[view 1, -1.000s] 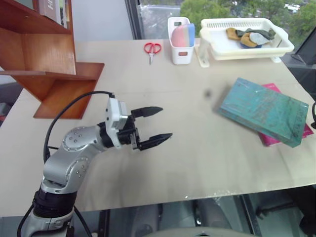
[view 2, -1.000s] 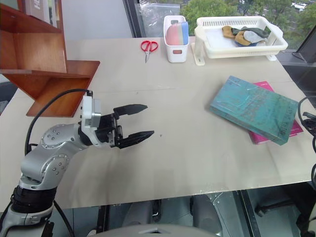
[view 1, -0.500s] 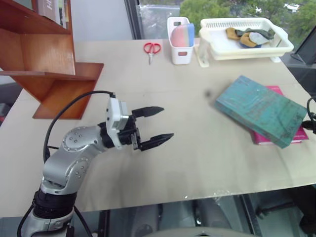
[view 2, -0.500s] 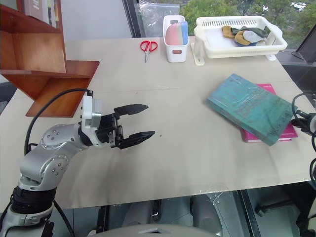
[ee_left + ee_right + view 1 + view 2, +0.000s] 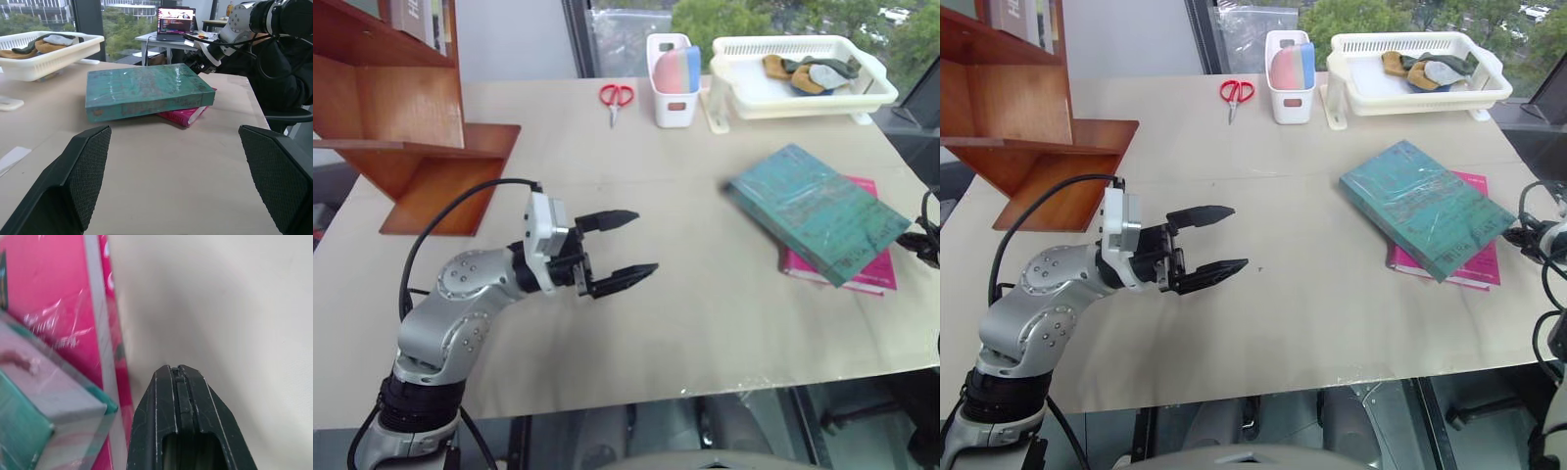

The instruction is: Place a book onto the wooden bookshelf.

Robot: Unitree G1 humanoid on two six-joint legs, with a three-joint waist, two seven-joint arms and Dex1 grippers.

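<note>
book (image 5: 815, 211): thick teal hardback with a glossy mottled cover, lying flat on the bench (image 5: 685, 294) at its right side, on top of a thinner pink book (image 5: 867, 269).
right tool (image 5: 178, 396): fingers pressed together, nothing between them; tip low over the bench, just beside the pink book's edge and the teal corner. Whether it touches either, I cannot tell.
left tool (image 5: 622, 250): fingers wide apart and empty, held level above the bench, pointing toward the book from well away.
handling: judged heavy and stiff for its bulk; the shiny cover looks slippery, so a pinch on the flat faces would likely slide.
where to hold: probably across the thickness at a free edge. It overhangs the pink book toward the bench's middle, which leaves room for a finger beneath. A two-handed hold seems wise given the weight.
long axis: diagonal, from the corner nearer the white tray (image 5: 798, 73) down to the corner near the right tool.
facing: cover up; the spine with its lettering faces the left tool, seen in the left wrist view.
shelf (image 5: 406, 127): at the far left corner, well apart from the book.
</note>
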